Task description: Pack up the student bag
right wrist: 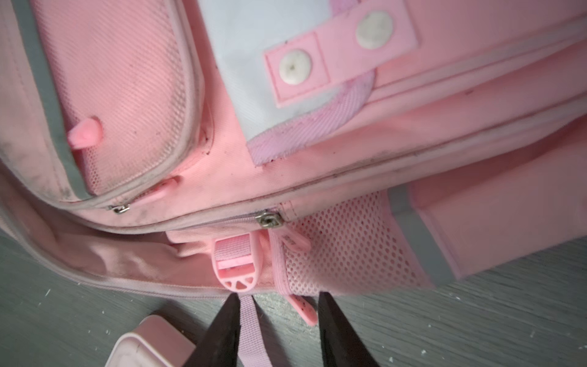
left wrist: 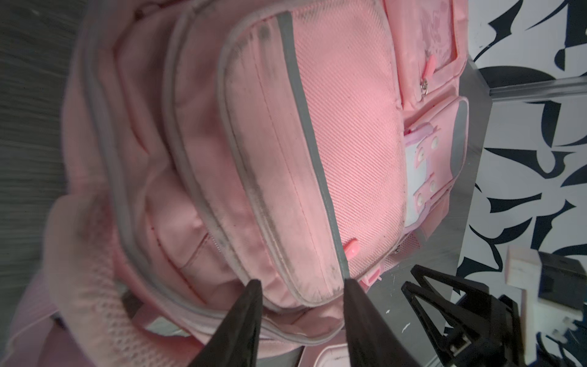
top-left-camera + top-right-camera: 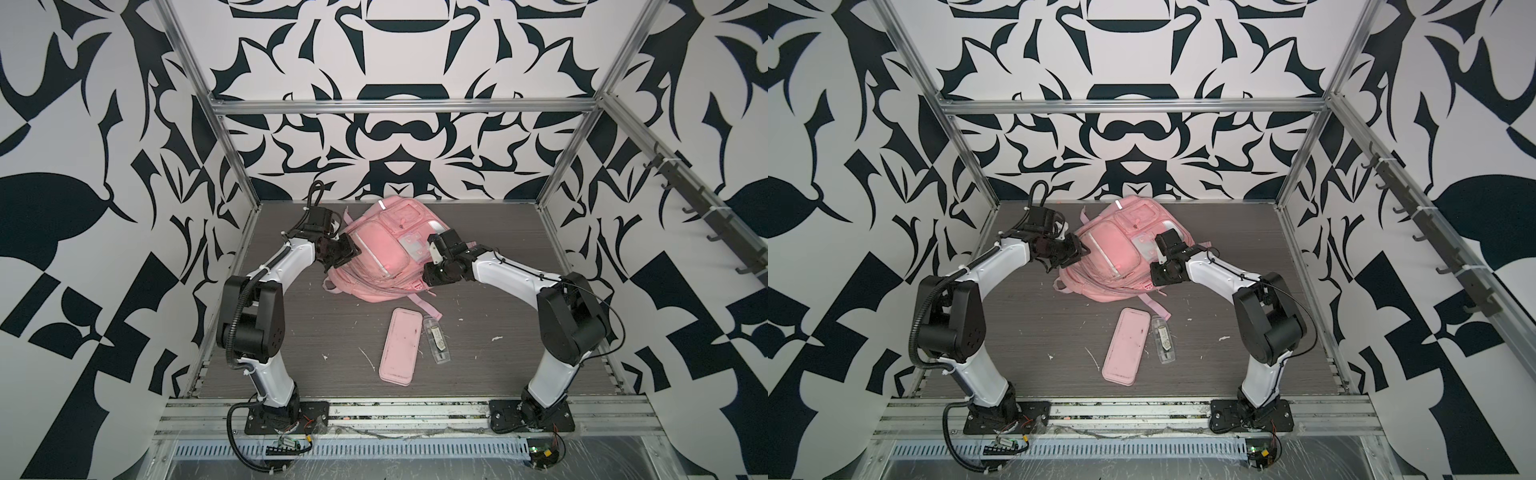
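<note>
Grey wood-grain tabletop (image 3: pixel 291 332), flecked with white scuffs, sits inside black-and-white patterned walls. Toward its 12 o'clock edge lies the student bag (image 3: pixel 376 253), a domed pink backpack of finely woven fabric. It has grimy grey piping, silver strips, mesh side pockets and rubbery tabs with round white studs.

At the bag's 9 o'clock the left gripper (image 2: pixel 301 282) has its tapered black fingers parted part way. The tips are at the rounded corner of the front pocket and clamp nothing. At the bag's 4 o'clock the right gripper (image 1: pixel 279 295) is likewise part open and empty. A ribbed webbing strap (image 1: pixel 251 330) and a pink zip pull (image 1: pixel 305 309) lie on the table between its fingers.

Near the bag's 6 o'clock lies a flat, round-cornered pink pencil case (image 3: pixel 401 344). A clear plastic case (image 3: pixel 434 338) lies just beside it at 3 o'clock.
</note>
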Robot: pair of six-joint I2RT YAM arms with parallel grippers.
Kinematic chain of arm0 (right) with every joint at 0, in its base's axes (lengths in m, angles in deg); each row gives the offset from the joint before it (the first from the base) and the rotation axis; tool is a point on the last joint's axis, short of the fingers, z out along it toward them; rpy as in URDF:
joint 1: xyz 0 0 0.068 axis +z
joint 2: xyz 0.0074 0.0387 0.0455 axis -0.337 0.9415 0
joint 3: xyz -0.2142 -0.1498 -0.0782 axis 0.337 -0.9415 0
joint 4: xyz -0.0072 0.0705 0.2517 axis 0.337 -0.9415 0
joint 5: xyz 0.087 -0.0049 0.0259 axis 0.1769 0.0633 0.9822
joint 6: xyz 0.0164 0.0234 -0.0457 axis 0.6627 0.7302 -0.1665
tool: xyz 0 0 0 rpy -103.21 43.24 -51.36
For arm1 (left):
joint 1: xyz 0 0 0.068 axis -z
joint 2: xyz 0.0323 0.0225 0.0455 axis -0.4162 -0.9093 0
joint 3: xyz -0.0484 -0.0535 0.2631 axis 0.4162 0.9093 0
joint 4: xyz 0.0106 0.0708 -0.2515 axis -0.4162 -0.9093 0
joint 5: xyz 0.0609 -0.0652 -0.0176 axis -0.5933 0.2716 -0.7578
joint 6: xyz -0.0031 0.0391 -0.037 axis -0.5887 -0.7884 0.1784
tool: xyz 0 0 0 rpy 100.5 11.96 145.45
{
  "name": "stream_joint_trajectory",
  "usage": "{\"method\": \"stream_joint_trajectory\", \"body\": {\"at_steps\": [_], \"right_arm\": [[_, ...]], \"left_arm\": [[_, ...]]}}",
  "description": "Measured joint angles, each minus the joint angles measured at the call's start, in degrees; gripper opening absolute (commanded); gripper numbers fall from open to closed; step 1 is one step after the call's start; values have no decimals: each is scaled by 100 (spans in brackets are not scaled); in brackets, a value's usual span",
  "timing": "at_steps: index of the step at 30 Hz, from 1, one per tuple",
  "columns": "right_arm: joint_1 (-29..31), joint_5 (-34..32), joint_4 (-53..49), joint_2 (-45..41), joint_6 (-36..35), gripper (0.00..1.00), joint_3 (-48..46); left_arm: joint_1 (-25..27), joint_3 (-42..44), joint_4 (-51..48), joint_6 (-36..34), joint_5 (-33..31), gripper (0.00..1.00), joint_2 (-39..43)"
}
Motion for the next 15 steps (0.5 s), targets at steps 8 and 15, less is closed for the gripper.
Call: {"method": "stream_joint_trajectory", "body": {"at_steps": [8,15], "right_arm": [[0,-122,9,90,-70,38,9],[0,-138,35,479,-142,42,144]], "left_arm": [[76,326,240,61,114,43,-192],[76,796,466,83,186,43,-192]]}}
